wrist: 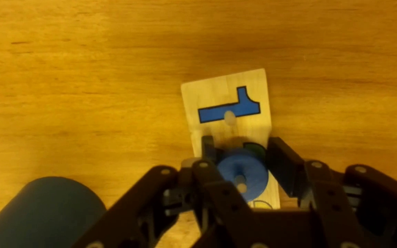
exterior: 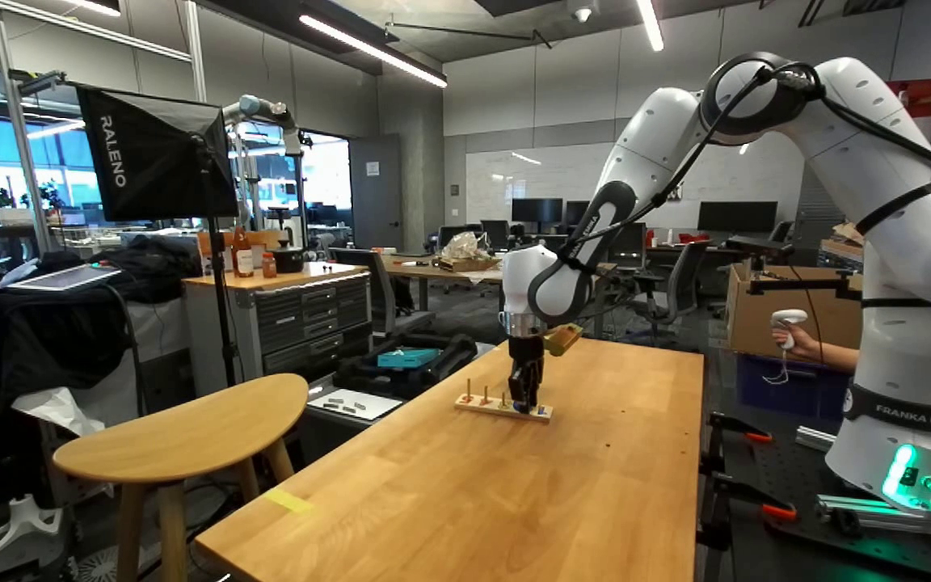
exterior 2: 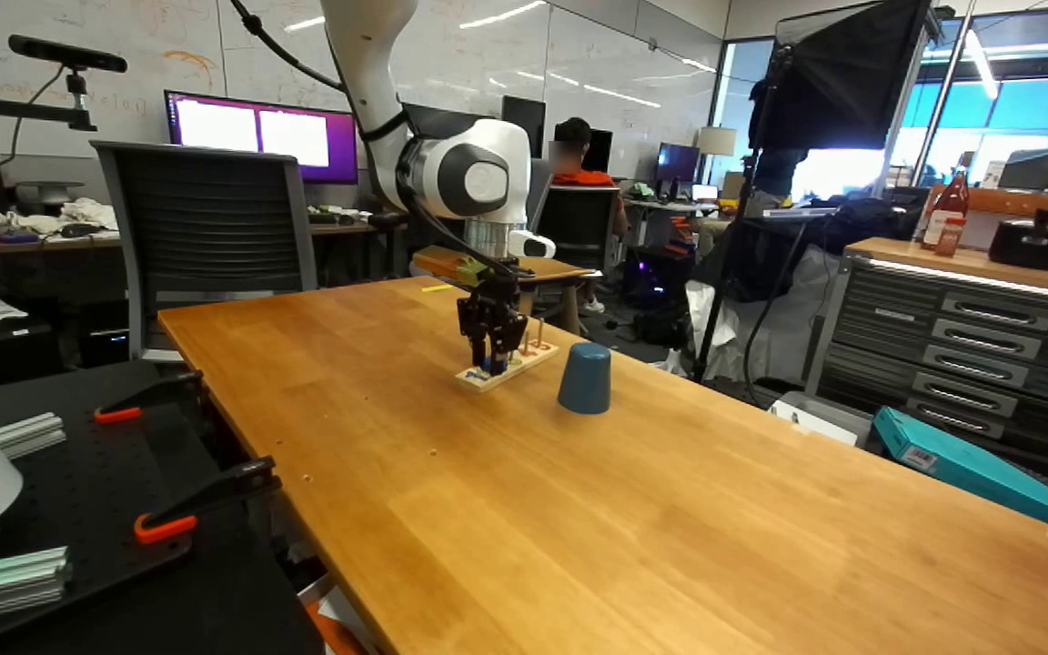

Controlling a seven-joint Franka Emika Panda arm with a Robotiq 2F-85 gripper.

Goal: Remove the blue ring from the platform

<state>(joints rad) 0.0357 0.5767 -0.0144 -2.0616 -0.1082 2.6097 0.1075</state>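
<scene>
1. The blue ring (wrist: 253,175) sits threaded on a peg (wrist: 241,186) of the pale wooden platform (wrist: 200,93), next in from the end peg (wrist: 230,119) at the painted blue "1" (wrist: 248,106).
2. It lies directly between the 2 fingers of the pincer (wrist: 241,148), set apart by about the ring's width, 1 against each side; they seem to have hold, how firmly I cannot tell.
3. The closing line runs across the platform's width, leaving the end peg outside the grip.
4. The lift turns on the peg's axis: the pincer points down along it in both exterior views, so straight up looks right; sideways drift would likely bind the ring or drag the platform over the surface (exterior: 514,485).
</scene>
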